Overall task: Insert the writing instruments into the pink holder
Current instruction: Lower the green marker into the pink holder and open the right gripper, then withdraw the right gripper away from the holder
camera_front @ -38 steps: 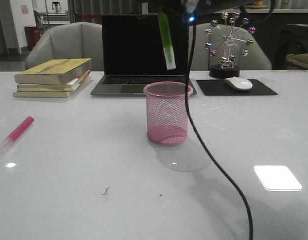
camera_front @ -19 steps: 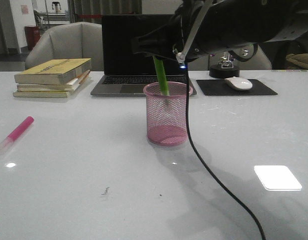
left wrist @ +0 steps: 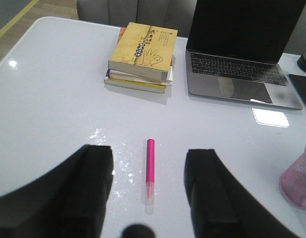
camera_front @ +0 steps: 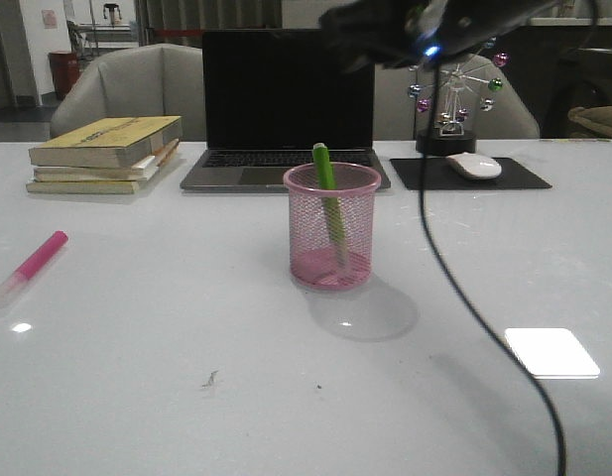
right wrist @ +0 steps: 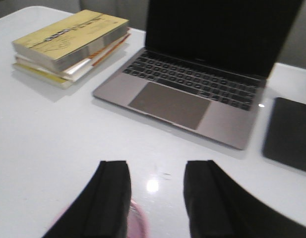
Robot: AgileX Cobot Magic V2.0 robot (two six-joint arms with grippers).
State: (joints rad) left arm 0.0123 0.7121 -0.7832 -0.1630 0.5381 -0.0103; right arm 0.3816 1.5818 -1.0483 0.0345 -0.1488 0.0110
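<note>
Highlighter in lime green [camera_front: 328,203] stands tilted inside the pink mesh holder [camera_front: 332,239] at the middle of the white table [camera_front: 167,337], its top poking above the rim. The pink highlighter [camera_front: 30,266] lies flat near the table's left edge, well apart from the holder. The right gripper [right wrist: 155,198] hangs above the holder, fingers spread and empty. The left gripper [left wrist: 149,198] hovers over the pink highlighter, fingers spread wide. A stack of books [camera_front: 105,154] and an open laptop [camera_front: 283,109] sit at the far side.
</note>
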